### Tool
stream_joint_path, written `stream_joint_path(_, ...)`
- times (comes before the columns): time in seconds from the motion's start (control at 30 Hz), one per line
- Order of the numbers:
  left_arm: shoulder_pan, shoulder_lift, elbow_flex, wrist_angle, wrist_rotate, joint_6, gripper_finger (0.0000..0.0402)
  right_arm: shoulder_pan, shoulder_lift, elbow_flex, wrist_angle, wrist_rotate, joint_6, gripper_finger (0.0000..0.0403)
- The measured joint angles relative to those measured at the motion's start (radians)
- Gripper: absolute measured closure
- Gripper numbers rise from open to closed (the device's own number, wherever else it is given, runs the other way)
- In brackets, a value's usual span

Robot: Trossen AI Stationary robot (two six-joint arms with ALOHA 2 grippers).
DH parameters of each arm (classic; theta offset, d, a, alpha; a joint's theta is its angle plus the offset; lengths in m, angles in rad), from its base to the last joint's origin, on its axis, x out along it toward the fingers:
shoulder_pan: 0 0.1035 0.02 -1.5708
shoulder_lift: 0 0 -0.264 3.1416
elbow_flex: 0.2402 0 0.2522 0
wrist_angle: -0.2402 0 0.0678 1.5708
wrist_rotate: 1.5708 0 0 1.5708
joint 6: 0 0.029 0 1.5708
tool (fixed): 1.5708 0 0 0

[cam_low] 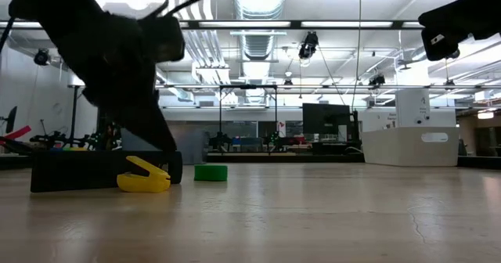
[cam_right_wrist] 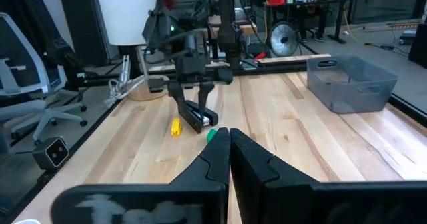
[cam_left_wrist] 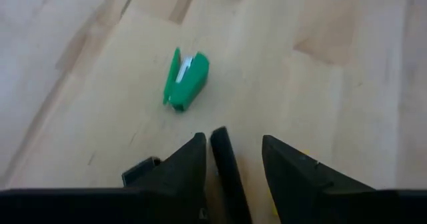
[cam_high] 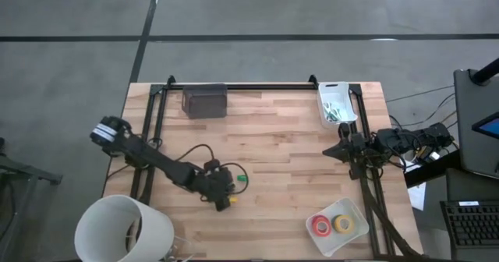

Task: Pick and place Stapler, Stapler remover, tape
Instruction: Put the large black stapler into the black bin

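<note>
**A:** What lies on the wooden bench (cam_high: 281,129)?

**B:** At left, the left gripper (cam_high: 221,192) has its jaws parted astride the black stapler (cam_left_wrist: 223,177). A green staple remover (cam_left_wrist: 185,81) is nearby. At right, tape (cam_high: 321,225) sits in a tray (cam_high: 355,209), and the right gripper (cam_right_wrist: 229,141) has its jaws closed. The floor (cam_high: 78,44) is grey.

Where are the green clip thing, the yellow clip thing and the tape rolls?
Green staple remover (cam_left_wrist: 185,81), left wrist view, its body.
Yellow staple remover (cam_low: 143,177), low view, its side.
Tape rolls (cam_high: 322,225), high view, red roll's ring.
</note>
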Motion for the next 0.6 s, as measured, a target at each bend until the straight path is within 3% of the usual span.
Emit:
stream_joint_path(0.3, 0.000, 0.039, 0.000, -0.005, 0.001, -0.019, 0.0286, 0.000, 0.000, 0.000, 0.000, 0.000, 0.000, 0.0394)
stream_joint_path(0.6, 0.000, 0.039, -0.001, -0.016, 0.004, 0.015, 0.0366, 0.000, 0.000, 0.000, 0.000, 0.000, 0.000, 0.0394)
